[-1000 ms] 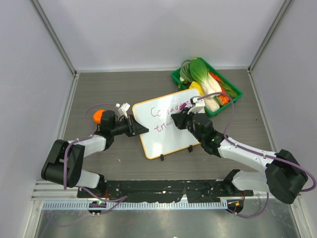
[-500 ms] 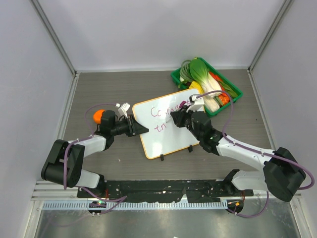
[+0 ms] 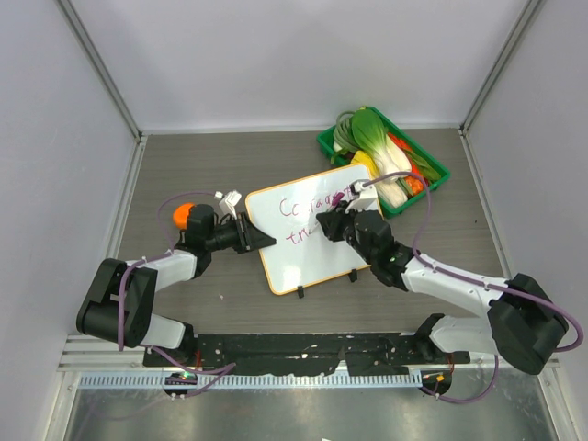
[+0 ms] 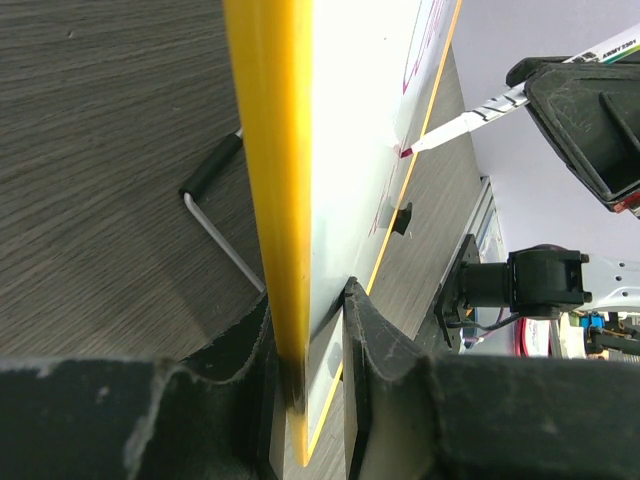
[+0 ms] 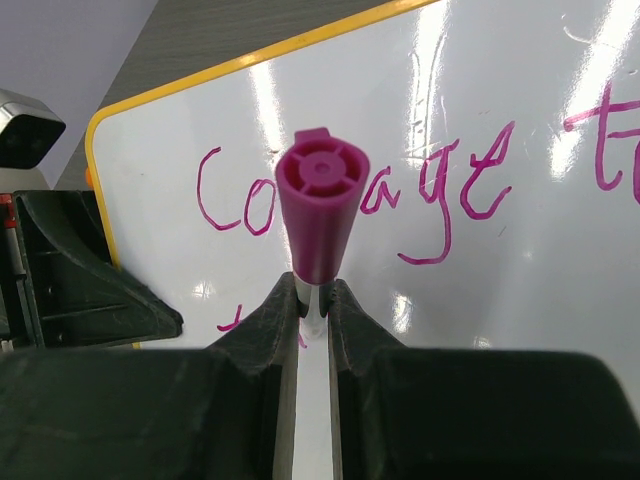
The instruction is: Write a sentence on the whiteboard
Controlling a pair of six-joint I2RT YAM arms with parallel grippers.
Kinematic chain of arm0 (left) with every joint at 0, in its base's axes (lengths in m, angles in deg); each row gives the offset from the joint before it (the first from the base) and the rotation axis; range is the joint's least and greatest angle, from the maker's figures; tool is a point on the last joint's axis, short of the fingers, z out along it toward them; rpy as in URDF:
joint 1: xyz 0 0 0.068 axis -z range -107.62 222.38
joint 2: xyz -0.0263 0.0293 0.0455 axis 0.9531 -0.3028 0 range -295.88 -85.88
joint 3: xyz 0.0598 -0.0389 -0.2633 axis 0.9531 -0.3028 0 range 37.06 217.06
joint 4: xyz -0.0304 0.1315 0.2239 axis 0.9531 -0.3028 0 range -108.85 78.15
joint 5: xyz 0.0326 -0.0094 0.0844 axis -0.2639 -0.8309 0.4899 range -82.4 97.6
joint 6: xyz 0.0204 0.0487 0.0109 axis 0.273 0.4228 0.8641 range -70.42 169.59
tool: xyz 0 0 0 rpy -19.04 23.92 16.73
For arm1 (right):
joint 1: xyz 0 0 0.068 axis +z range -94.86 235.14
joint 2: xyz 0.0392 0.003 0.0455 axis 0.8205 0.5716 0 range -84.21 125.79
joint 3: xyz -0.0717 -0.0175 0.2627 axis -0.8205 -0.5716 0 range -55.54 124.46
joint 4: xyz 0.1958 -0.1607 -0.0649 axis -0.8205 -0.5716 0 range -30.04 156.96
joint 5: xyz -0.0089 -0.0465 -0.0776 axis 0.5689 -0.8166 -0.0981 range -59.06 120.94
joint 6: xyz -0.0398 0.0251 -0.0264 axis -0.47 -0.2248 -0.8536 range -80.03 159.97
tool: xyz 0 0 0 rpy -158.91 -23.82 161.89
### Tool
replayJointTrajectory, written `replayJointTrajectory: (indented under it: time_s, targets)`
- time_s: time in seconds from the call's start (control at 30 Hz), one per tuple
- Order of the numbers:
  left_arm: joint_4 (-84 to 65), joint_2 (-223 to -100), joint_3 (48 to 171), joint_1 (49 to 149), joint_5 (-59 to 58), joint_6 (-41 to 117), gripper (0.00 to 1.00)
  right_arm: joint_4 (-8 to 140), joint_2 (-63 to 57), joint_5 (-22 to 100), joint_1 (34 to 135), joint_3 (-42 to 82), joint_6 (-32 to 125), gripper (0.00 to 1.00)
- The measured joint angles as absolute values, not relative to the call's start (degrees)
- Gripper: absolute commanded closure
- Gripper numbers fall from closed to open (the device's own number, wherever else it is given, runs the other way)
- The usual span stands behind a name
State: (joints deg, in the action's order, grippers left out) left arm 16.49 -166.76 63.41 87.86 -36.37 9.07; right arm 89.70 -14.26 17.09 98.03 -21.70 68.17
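The whiteboard [image 3: 308,266] stands tilted on the table, white with a thin orange frame. My left gripper [image 3: 260,237] is shut on its left edge; the left wrist view shows the jaws [image 4: 305,300] clamping the orange frame [image 4: 270,150]. My right gripper [image 3: 333,223] is shut on a white marker with a purple cap [image 5: 320,210], its tip on the board at the second line. The marker also shows in the left wrist view [image 4: 470,118]. The sentence [image 3: 299,208] reads "Courage t" in the right wrist view [image 5: 440,190], with the start of a second line [image 3: 299,237] below it.
A green tray [image 3: 439,175] of vegetables sits just behind the board's right corner. An orange object [image 3: 182,213] lies by my left arm. Two black clips [image 3: 300,292] stick out from the board's near edge. A wire stand leg [image 4: 215,230] rests behind the board.
My right gripper with the marker shifted slightly left, then slightly down. The left gripper and the board have not moved.
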Motion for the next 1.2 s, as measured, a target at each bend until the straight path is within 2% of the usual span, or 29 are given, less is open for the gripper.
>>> replayJointTrajectory:
  time_s: [0.93, 1.2]
  targets:
    - [16.49, -166.74, 63.43, 87.97, -36.34, 9.10, 1.00, 87.89, -19.48, 26.45, 98.01, -26.83, 70.38, 1.00]
    - [16.51, -166.74, 63.52, 88.23, -35.99, 9.10, 1.00, 89.90, -21.15, 35.08, 92.02, -26.09, 73.09, 0.99]
